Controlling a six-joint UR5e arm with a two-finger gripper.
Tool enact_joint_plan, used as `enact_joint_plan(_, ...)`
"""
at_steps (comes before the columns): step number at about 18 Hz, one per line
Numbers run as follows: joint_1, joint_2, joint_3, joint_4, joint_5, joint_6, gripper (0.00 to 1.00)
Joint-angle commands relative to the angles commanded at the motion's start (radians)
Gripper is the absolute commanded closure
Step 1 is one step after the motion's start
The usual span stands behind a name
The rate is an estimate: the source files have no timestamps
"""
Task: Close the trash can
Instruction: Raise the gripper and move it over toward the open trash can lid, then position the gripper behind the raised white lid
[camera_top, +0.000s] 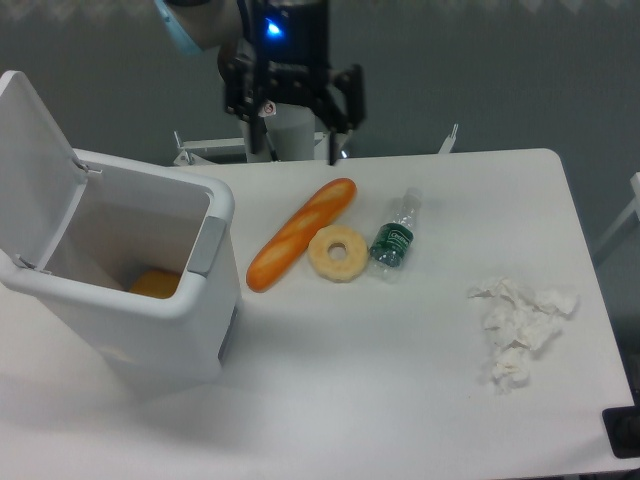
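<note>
The trash can (150, 320) is a large white boxy bin at the left of the table. Its flat white lid (30, 165) stands swung up and back at the far left, leaving the top open. A grey latch (207, 246) sits on its front rim, and something orange lies at the bottom inside. My gripper (290, 125) hangs high at the back of the table, right of the bin and above the far edge. Its fingers point down, spread apart, with nothing between them.
An orange baguette (300, 233), a pale ring-shaped pastry (337, 253) and a small plastic bottle (396, 236) lie mid-table. Crumpled white tissue (518, 330) lies at the right. The robot's base column (290, 135) stands behind the table's far edge.
</note>
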Motion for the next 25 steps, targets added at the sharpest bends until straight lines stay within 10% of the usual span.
enact_joint_plan(10, -0.158, 0.040, 0.000, -0.003, -0.216, -0.155, 0.00)
enact_joint_plan(25, -0.180, 0.078, -0.005, -0.052, -0.290, -0.200, 0.00)
